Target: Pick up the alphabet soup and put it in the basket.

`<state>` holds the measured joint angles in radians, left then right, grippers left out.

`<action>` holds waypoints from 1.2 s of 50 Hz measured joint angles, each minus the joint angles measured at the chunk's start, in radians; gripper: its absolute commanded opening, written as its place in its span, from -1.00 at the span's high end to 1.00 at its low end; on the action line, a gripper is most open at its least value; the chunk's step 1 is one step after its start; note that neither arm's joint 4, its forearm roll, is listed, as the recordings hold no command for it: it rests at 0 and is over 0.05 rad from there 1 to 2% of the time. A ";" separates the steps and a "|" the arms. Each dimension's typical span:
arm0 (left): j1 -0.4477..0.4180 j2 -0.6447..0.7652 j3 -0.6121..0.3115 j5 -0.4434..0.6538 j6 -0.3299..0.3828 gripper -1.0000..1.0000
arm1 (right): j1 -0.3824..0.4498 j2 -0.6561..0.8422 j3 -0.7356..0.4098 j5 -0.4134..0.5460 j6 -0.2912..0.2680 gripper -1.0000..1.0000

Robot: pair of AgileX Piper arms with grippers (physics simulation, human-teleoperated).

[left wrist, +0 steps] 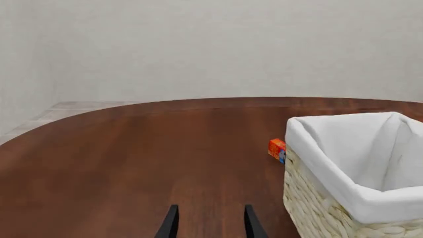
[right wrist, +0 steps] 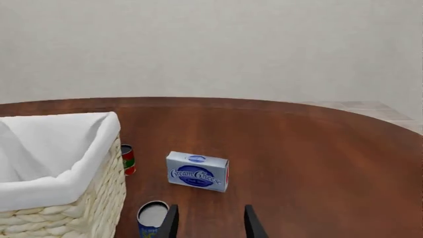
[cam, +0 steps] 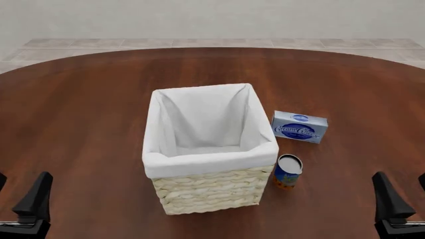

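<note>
front view high over table, wrist views low, all sharing basket (cam: pixel 211 149)

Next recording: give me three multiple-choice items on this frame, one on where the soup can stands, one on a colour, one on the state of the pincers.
1. The alphabet soup stands
A. inside the basket
B. on the table beside the basket's right front corner
C. on the cream cheese box

2. The basket lining is
A. white
B. red
C. blue

3. The left pincer and right pincer are
A. both open, holding nothing
B. both shut on the can
C. one inside the basket

Answers: 1 B, front view shows the can upright on the wood there. 2 A, white cloth folds over the rim. 3 A, both wrist views show fingers apart with nothing between.
</note>
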<state>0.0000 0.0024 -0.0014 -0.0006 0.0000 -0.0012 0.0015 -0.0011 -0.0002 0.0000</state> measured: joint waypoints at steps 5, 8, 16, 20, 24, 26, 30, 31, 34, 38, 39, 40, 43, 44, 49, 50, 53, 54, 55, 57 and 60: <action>0.000 0.002 -0.001 -0.001 0.000 -1.00 | 0.000 0.002 -0.001 0.002 -0.004 -1.00; 0.000 0.003 -0.002 -0.001 0.000 -1.00 | 0.000 0.004 -0.001 0.003 -0.007 -1.00; -0.001 0.004 -0.002 -0.001 0.000 -1.00 | 0.008 0.017 -0.001 -0.001 -0.020 -1.00; -0.001 0.004 -0.002 -0.001 0.000 -1.00 | 0.021 0.045 0.000 -0.023 -0.030 -1.00; -0.001 0.005 -0.003 -0.001 0.000 -1.00 | 0.032 0.085 -0.003 -0.057 -0.038 -1.00; -0.001 0.005 -0.003 -0.001 0.000 -1.00 | 0.039 0.112 -0.005 -0.075 -0.042 -1.00; -0.002 0.005 -0.003 -0.001 0.000 -1.00 | 0.053 0.177 -0.021 -0.111 -0.051 -1.00; -0.002 0.005 -0.003 -0.001 0.000 -1.00 | 0.058 0.194 -0.026 -0.119 -0.054 -1.00; -0.002 0.005 -0.003 -0.001 0.000 -1.00 | 0.074 0.254 -0.038 -0.150 -0.065 -1.00; -0.002 0.005 -0.003 -0.001 0.000 -1.00 | 0.096 0.349 -0.052 -0.204 -0.071 -1.00; -0.002 0.005 -0.003 -0.001 0.000 -1.00 | 0.102 0.375 -0.056 -0.218 -0.071 -1.00; -0.002 0.005 -0.003 -0.001 0.000 -1.00 | 0.107 0.400 -0.060 -0.232 -0.072 -1.00; -0.002 0.005 -0.003 -0.001 0.000 -1.00 | 0.125 0.479 -0.073 -0.275 -0.079 -1.00; -0.002 0.005 -0.003 -0.001 0.000 -1.00 | 0.132 0.505 -0.078 -0.289 -0.083 -1.00; -0.002 0.005 -0.003 -0.001 0.000 -1.00 | 0.158 0.617 -0.106 -0.341 -0.091 -1.00; -0.002 0.005 -0.003 -0.001 0.000 -1.00 | 0.163 0.636 -0.112 -0.348 -0.092 -1.00; -0.002 0.005 -0.003 -0.001 0.000 -1.00 | 0.180 0.695 -0.128 -0.369 -0.091 -1.00; -0.002 0.005 -0.003 -0.001 0.000 -1.00 | 0.188 0.714 -0.134 -0.375 -0.089 -1.00; -0.002 0.005 -0.003 -0.001 0.000 -1.00 | 0.195 0.734 -0.139 -0.381 -0.085 -1.00; -0.002 0.005 -0.003 -0.001 0.000 -1.00 | 0.210 0.772 -0.149 -0.393 -0.080 -1.00; -0.002 0.005 -0.003 -0.001 0.000 -1.00 | 0.230 0.824 -0.161 -0.409 -0.072 -1.00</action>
<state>-0.0018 0.0075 -0.0043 -0.0021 -0.0001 0.2283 0.8252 -0.1616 -0.4095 -0.0717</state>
